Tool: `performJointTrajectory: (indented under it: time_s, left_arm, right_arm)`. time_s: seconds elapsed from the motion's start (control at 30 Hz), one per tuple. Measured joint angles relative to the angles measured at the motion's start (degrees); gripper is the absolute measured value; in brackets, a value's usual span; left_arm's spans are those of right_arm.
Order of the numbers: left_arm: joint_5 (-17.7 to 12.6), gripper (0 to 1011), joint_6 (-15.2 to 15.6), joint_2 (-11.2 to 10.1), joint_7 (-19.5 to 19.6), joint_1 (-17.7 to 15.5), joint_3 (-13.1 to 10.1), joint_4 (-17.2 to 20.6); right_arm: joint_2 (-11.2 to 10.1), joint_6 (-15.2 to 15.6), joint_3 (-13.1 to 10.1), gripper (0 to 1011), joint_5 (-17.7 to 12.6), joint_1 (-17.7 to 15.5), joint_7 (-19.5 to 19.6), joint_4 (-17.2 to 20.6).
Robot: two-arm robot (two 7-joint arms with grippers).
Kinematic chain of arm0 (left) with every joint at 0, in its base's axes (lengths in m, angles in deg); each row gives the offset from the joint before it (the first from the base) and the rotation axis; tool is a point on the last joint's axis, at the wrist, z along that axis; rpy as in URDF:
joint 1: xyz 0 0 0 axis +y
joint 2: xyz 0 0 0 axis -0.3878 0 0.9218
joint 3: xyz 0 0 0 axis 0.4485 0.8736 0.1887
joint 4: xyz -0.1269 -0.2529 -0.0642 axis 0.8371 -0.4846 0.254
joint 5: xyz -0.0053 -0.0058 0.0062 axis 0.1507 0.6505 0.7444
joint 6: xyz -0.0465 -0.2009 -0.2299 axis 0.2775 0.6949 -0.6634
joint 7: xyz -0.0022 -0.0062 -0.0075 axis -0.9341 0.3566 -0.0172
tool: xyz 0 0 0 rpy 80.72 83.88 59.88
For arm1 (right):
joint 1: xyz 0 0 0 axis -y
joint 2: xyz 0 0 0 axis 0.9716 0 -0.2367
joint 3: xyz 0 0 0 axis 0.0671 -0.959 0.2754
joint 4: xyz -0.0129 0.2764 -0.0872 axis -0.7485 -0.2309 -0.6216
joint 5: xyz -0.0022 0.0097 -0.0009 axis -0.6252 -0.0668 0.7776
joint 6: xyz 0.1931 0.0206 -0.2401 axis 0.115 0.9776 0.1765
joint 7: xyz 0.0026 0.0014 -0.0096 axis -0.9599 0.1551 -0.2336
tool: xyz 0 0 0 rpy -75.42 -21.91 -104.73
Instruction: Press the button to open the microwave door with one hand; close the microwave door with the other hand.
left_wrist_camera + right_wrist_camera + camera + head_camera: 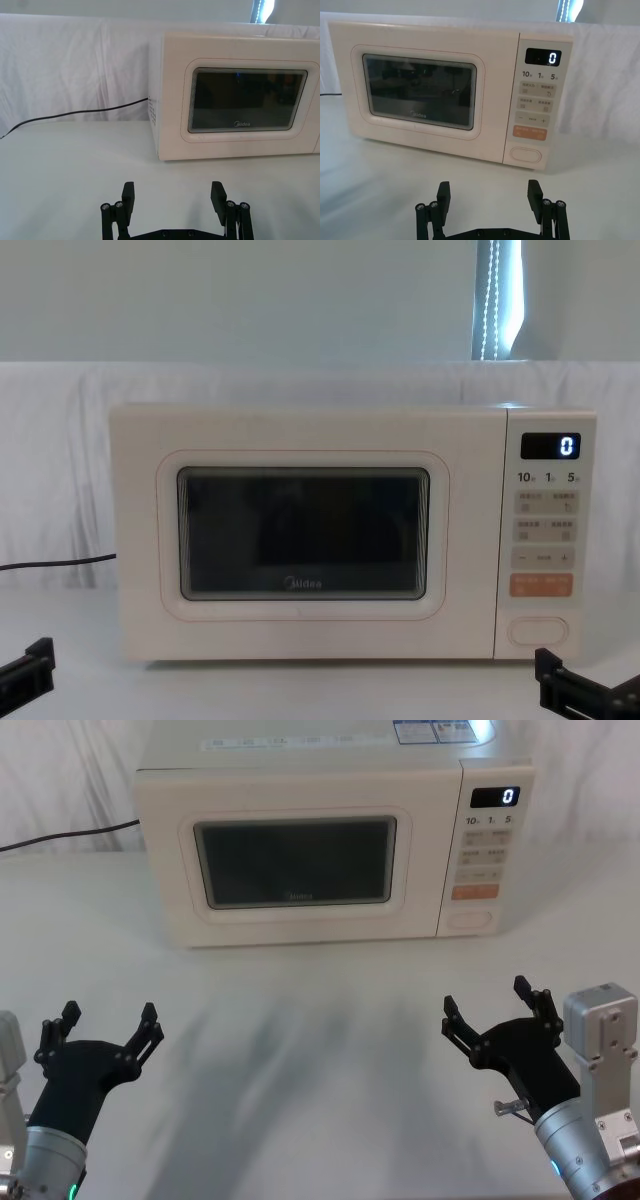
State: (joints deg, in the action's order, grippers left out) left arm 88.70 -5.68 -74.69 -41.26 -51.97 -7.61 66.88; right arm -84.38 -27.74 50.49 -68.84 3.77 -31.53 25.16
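Clearly nothing is pressed yet: the microwave door sits flush shut, and the button lies at the control panel's foot, right of that door. The right gripper, prongs spread wide and empty, hangs well short of the button; advance one prong squarely onto it. The left gripper, equally wide, waits before the door.

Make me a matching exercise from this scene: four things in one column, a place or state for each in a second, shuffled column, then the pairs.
Things:
1. the button
2. the microwave door
3. left gripper
4. right gripper

Places or states:
A. shut, flush with the control panel
B. open, low over the table before the door's left end
C. at the foot of the control panel, under the orange key
D. open, low over the table before the control panel

Pairs: 1-C, 2-A, 3-B, 4-D
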Motion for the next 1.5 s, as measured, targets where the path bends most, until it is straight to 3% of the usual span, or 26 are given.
performJointTrajectory:
  time_s: [1.2, 1.37, 1.5]
  left_arm:
    - [0.0, 1001, 0.0, 0.0, 0.0, 0.0, 0.0, 0.0]
    - [0.0, 1001, 0.0, 0.0, 0.0, 0.0, 0.0, 0.0]
    - [0.0, 1001, 0.0, 0.0, 0.0, 0.0, 0.0, 0.0]
  right_arm:
    - [0.0, 0.0, 0.0, 1000, 0.0, 0.0, 0.0, 0.0]
    - [0.0, 0.0, 0.0, 925, 0.0, 0.0, 0.0, 0.0]
    - [0.0, 0.0, 0.0, 805, 0.0, 0.0, 0.0, 0.0]
